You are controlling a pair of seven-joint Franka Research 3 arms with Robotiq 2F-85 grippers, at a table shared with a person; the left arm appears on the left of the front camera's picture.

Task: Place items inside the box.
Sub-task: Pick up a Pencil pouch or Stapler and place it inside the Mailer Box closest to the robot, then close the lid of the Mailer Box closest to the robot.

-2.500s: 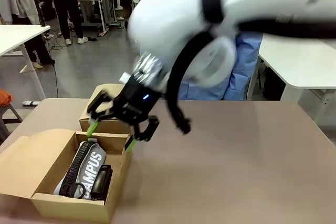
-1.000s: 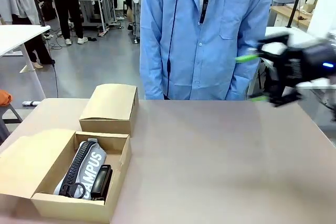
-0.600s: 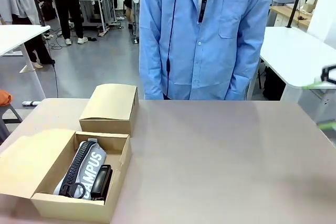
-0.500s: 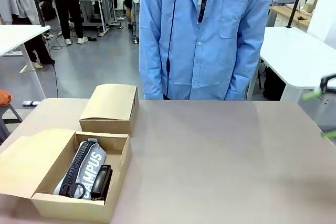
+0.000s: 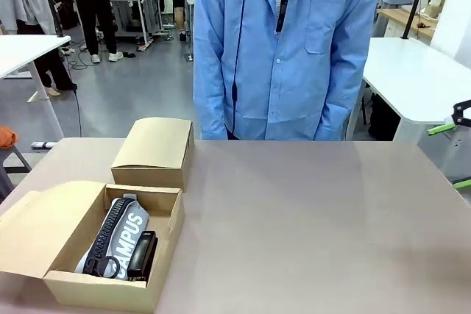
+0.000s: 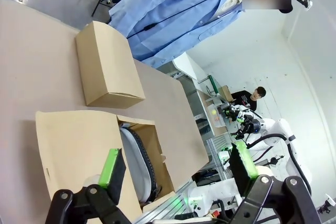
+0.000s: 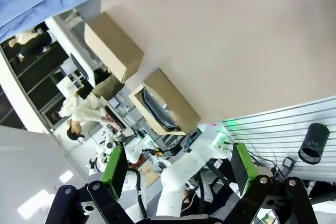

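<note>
Box (image 5: 165,244): CAMPUS case (image 5: 124,239), half-hidden black stapler (image 5: 142,254) | both jaws spread, empty

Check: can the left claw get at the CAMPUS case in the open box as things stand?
Probably yes. The left claw hangs open off to the side of the open box, whose lid is folded back, and the grey CAMPUS case lies uncovered inside. A black stapler lies alongside it, crowding that side.

The right tool (image 7: 174,167) hangs spread wide, holding nothing. Beyond it lie the desk (image 7: 220,45), a closed box (image 7: 113,51) and an open box (image 7: 167,106).
</note>
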